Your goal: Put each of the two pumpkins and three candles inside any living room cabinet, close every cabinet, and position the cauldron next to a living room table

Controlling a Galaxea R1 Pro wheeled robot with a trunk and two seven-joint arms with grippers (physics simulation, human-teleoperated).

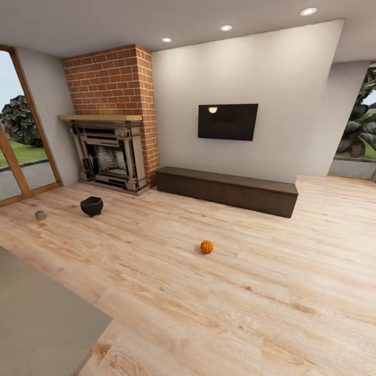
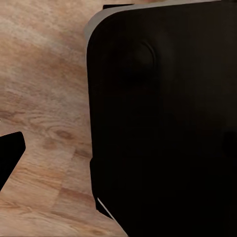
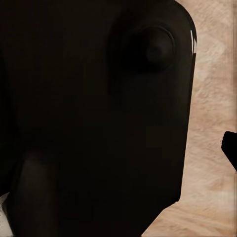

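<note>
Head view, left to right. A glass door (image 1: 21,141) with a wooden frame is standing at the far left, with grass and a bush showing beyond it. A grey surface (image 1: 42,313) is filling the lower left corner. One candle (image 1: 40,214), a short grey-tan stub, is sitting upright on the wooden floor (image 1: 235,303) near the door. Just to its right, and apart from it, the cauldron (image 1: 91,206) is resting on the floor in front of the fireplace (image 1: 109,156), whose brick chimney (image 1: 112,81) is rising to the ceiling. One pumpkin (image 1: 207,246) is lying alone on open floor near the middle, well apart from cauldron and candle. Behind it, the cabinet (image 1: 227,190) is running along the white wall, its flat dark fronts appearing closed, beneath a wall-mounted TV (image 1: 227,121). At the far right, an opening is showing palm leaves (image 1: 363,122) outside.

Wrist views. In each, a dark, rounded part of the robot's body is blocking most of the frame, with wooden floor (image 2: 44,89) showing beside it. A small black tip is poking in at one edge of the left view (image 2: 10,153) and of the right view (image 3: 230,148); whether these are fingers cannot be told. How far either gripper is parted, and whether it is holding anything, cannot be told.
</note>
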